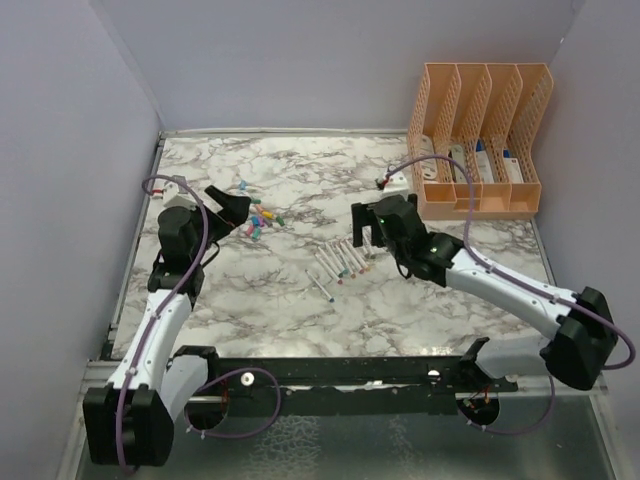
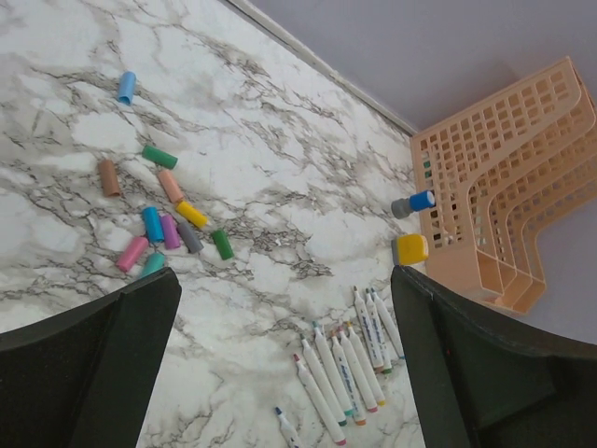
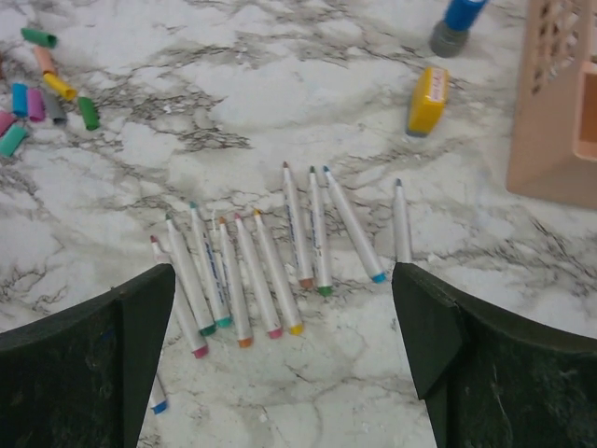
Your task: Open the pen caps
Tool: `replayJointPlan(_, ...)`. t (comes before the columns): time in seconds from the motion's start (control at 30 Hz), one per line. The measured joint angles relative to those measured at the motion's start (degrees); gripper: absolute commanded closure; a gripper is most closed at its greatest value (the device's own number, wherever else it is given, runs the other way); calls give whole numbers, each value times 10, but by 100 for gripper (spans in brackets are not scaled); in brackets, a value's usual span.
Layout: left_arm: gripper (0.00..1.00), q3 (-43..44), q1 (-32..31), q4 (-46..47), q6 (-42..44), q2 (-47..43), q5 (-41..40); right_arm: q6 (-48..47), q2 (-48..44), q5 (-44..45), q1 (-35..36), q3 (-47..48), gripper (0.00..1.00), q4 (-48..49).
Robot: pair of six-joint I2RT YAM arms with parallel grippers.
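Several small coloured pen caps lie loose in a cluster at the table's left back; they also show in the left wrist view and at the top left of the right wrist view. Several thin white uncapped pens lie in a row mid-table, seen in the right wrist view and the left wrist view. My left gripper is open and empty, just left of the caps. My right gripper is open and empty, just above the right end of the pen row.
An orange file organiser stands at the back right. A yellow block and a blue cylinder lie just left of it. Grey walls enclose the table on three sides.
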Motion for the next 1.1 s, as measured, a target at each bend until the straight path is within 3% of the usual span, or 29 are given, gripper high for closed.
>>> replayJointPlan(0.17, 1, 2, 0, -101, 42, -110, -36, 86, -101, 90, 0, -30, 1, -81)
replayJointPlan(0.37, 1, 18, 0, -202, 78, -273, -95, 193, -294, 198, 0, -54, 1, -170)
replayJointPlan(0.57, 1, 54, 0, -270, 96, -355, -174, 209, -440, 268, 0, -62, 1, -190)
replayJointPlan(0.8, 1, 60, 0, -311, 108, -416, -243, 209, -444, 305, 0, -54, 1, -221)
replayJointPlan(1.1, 1, 69, 0, -325, 111, -418, -272, 207, -441, 311, 0, -52, 1, -230)
